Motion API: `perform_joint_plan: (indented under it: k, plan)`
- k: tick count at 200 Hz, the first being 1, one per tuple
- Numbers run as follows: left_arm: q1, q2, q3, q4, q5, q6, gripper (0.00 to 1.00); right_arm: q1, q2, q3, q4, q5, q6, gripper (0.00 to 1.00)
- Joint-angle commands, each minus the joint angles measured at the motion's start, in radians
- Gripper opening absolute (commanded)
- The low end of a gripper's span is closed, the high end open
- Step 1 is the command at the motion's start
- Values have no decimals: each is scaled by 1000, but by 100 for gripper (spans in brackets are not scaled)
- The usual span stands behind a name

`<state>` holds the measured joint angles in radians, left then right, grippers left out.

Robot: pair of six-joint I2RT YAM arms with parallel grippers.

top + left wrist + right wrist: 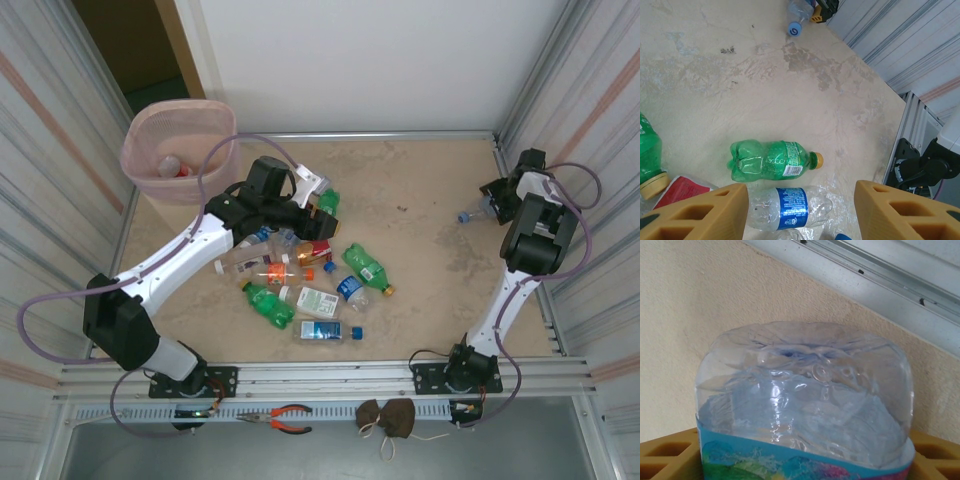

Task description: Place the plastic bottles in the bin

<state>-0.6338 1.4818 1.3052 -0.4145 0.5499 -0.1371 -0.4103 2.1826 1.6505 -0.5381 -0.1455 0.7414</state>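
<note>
Several plastic bottles (318,300) lie in a heap at mid-table, clear and green. My left gripper (325,205) hovers over the heap's far edge. Its tan fingers (700,210) stand open, high above the bottles without touching them. A green bottle (771,160) with a yellow cap lies just beyond. At the far right, my right gripper (490,208) is closing on a clear bottle (805,395) with a colourful label, blue cap (465,215) pointing left. The pink bin (138,160) stands at the far left corner with a bottle (170,165) inside.
Ribbed metal walls (590,120) close in both sides, and the right gripper sits near the right wall. An aluminium rail (330,378) runs along the near edge. Orange-handled pliers (290,418) and brown pouches (390,418) lie on the front ledge. Bare table (420,180) separates heap and right gripper.
</note>
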Motion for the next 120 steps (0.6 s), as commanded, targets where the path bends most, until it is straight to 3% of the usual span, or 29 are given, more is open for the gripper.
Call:
perform_joint_plan:
  k: [1, 59, 120]
  plan:
    - [4, -12, 35, -2, 8, -13, 58, -15, -49, -43, 7, -42, 28, 68]
    - [2, -52, 40, 3, -2, -9, 58, 52, -274, -137, 25, -69, 22, 65]
    - [1, -79, 41, 54, 31, -20, 58, 194, -597, -292, 150, -171, -29, 61]
